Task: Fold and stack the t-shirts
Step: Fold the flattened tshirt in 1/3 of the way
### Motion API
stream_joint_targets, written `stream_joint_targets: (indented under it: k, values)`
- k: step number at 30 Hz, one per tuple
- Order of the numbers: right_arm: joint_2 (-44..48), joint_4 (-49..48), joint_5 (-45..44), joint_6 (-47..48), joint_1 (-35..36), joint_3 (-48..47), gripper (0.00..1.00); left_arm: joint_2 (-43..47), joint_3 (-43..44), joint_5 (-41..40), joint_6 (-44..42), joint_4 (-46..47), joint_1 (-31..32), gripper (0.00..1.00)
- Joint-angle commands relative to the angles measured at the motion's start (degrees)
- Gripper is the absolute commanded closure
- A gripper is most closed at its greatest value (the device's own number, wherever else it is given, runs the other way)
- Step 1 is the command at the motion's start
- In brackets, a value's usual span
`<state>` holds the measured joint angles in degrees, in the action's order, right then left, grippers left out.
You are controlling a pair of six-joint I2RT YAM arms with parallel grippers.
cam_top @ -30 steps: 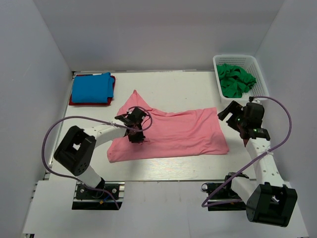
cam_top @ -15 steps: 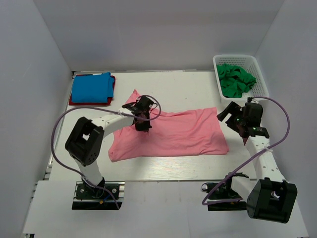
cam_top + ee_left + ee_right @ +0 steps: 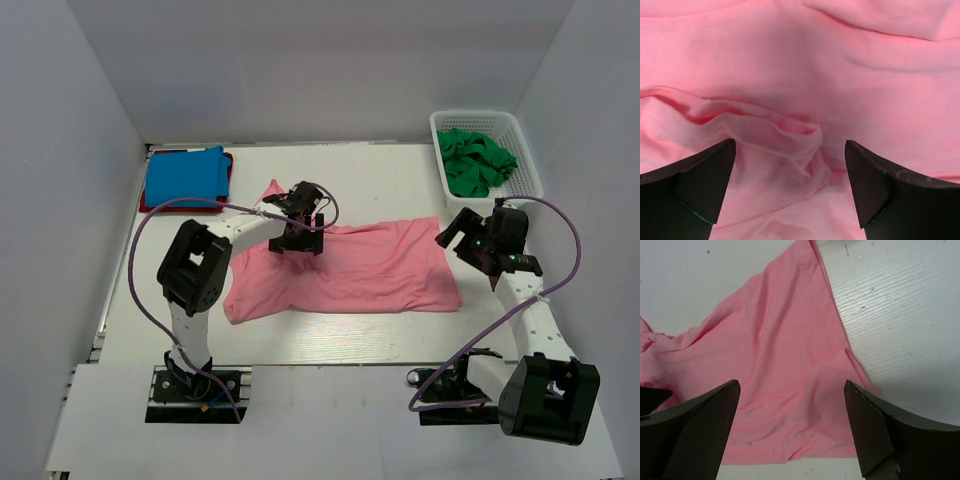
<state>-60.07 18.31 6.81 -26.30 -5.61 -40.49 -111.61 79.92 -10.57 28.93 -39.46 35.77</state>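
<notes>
Salmon-pink cloth t-shirt (image 3: pixel 380 270) lies spread and partly rumpled mid-way across the white table (image 3: pixel 380 175). The left gripper (image 3: pixel 302 243) hovers over its wrinkled upper-left part, fingers spread wide and holding nothing. The right gripper (image 3: pixel 458 232) hangs at the shirt's right edge, fingers likewise apart. A folded bright blue t-shirt (image 3: pixel 185 175) rests on a red t-shirt (image 3: pixel 228 185) at the far left. Crumpled dark green t-shirts (image 3: pixel 478 162) fill the white plastic lattice basket (image 3: pixel 440 122).

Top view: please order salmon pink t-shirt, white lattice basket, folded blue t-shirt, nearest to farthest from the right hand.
1. Salmon pink cloth t-shirt, beside the right hand.
2. White plastic lattice basket, far right.
3. Folded bright blue t-shirt, far left.
</notes>
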Motion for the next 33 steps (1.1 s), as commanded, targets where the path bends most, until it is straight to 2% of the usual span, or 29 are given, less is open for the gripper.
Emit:
stream_joint_targets:
  k: [1, 5, 7, 8, 11, 14, 17, 26, 31, 33]
  values:
    - [-0.13, 0.15, 2.15, 2.83, -0.02, -1.17, 0.1, 8.58, -0.9, -1.39, -0.28, 0.44, 0.18, 0.0]
    - [1.01, 0.59, 3.39, 3.8, 0.24, -0.64, 0.1, 15.79, -5.46, -2.0, 3.23, -0.09, -0.35, 0.0]
    - [1.45, 0.42, 4.7, 4.07, 0.33, 0.49, 0.1, 19.31, -11.08, -1.04, 4.64, 0.08, -0.35, 0.0]
    - [1.45, 0.07, 5.92, 4.07, 0.07, 1.02, 0.1, 22.89, -16.41, 2.01, 4.65, 1.31, -0.87, 0.0]
    - [0.4, -1.16, 9.18, 2.23, 0.86, 5.15, 0.1, 26.44, -23.73, 5.81, 8.93, 3.77, -0.88, 0.0]
    - [-0.57, -3.1, 11.56, 0.64, 1.56, 9.72, 0.1, 29.69, -33.56, 5.82, 12.37, 5.53, -0.88, 0.0]
    - [-1.97, -5.03, 9.55, 1.25, 2.18, 12.89, 0.1, 31.81, -39.29, 3.28, 14.66, 8.44, -0.88, 0.0]
    - [-5.93, 0.32, -1.77, -3.48, 2.0, 15.88, 0.1, 32.42, -45.55, -1.21, 22.22, -0.43, -1.4, 0.0]
    - [-5.58, 4.62, -4.87, -4.02, 2.0, 15.53, 0.1, 41.45, -46.08, -2.43, 24.76, -7.45, -1.4, 0.0]
    - [-4.09, 5.25, -3.65, -3.49, 2.27, 14.56, 0.1, 43.84, -43.02, -2.44, 25.3, -8.87, -1.4, 0.0]
